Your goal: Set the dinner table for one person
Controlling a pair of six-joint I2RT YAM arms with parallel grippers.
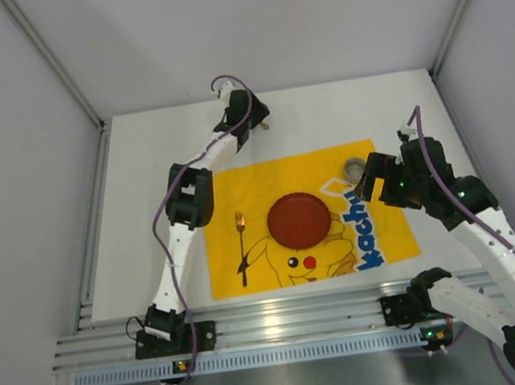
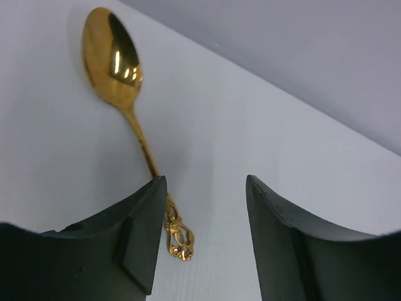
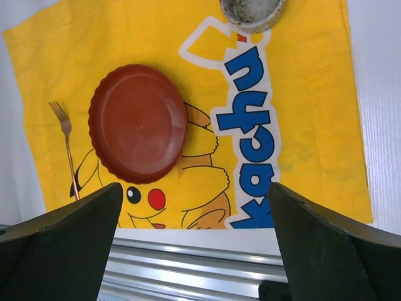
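A gold spoon (image 2: 116,56) lies on the white dinner table (image 1: 147,216) near its far edge. My left gripper (image 2: 203,232) is open around the spoon's ornate handle end, which lies close beside the left finger (image 2: 135,232). In the top view the left gripper (image 1: 254,128) is beyond the yellow cartoon mat (image 1: 386,232). On the mat are a red plate (image 1: 298,219), a fork (image 1: 241,242) to its left and a round cup (image 1: 355,168) at the far right. My right gripper (image 1: 370,182) is open and empty above the mat's right side, near the cup.
The right wrist view shows the plate (image 3: 138,122), the fork (image 3: 67,150), the cup (image 3: 252,11) at the top edge and the aluminium rail (image 3: 188,257) along the near edge. White walls enclose the table on three sides.
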